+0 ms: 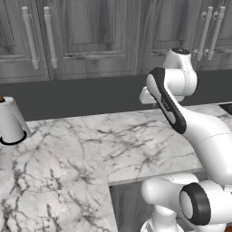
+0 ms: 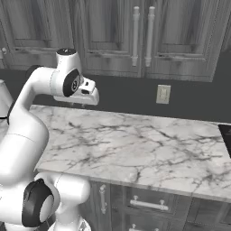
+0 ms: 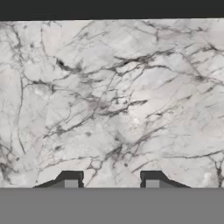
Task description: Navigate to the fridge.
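Observation:
The fridge is out of view. My gripper (image 3: 111, 179) hangs over the white marble counter (image 3: 113, 100), pointing down at it. Its two dark fingertips (image 3: 70, 177) stand apart, open, with nothing between them. In the right base view the white hand (image 2: 83, 94) sits above the counter's back edge, in front of the dark wall panel. The arm's elbow partly covers the hand (image 1: 146, 96) in the left base view.
Grey wood-grain upper cabinets (image 1: 90, 36) with thin handles line the wall. A white paper towel roll stands on the counter at the left. A wall outlet (image 2: 163, 94) sits on the dark panel. A black cooktop edge (image 2: 227, 135) shows at the right. Drawers (image 2: 144, 204) run below the counter.

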{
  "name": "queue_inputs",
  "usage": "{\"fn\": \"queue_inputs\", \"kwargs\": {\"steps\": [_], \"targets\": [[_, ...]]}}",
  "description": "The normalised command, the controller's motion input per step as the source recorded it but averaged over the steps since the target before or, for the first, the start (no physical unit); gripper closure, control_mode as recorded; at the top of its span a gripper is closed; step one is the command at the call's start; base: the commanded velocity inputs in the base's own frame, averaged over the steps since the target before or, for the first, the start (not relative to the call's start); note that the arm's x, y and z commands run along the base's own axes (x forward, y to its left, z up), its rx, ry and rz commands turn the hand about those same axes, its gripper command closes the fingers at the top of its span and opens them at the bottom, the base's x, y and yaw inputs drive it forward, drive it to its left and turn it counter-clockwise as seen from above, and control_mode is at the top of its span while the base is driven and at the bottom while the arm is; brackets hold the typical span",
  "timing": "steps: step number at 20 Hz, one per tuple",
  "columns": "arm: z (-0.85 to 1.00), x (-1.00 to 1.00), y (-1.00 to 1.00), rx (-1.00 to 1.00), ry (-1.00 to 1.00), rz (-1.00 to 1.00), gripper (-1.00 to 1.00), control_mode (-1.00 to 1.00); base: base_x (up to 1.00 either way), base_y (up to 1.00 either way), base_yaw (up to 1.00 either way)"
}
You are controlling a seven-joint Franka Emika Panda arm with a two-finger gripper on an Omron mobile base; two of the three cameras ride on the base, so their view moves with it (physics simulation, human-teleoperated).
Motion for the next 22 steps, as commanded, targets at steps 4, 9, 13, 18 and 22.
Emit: {"fn": "queue_inputs", "kwargs": {"steps": [4, 9, 13, 18, 22], "targets": [[0.00, 0.00, 0.00, 0.00, 0.00, 0.00, -1.00, 1.00, 0.00, 0.00, 0.00], [0.00, 0.00, 0.00, 0.00, 0.00, 0.00, -1.00, 1.00, -0.09, 0.00, -0.01], [0.00, 0.00, 0.00, 0.00, 0.00, 0.00, -1.00, 1.00, -1.00, -0.39, -0.29], [0.00, 0.00, 0.00, 0.00, 0.00, 0.00, -1.00, 1.00, -0.08, -0.12, -0.82], [0.00, 0.00, 0.00, 0.00, 0.00, 0.00, -1.00, 1.00, 0.00, 0.00, -1.00]]}}
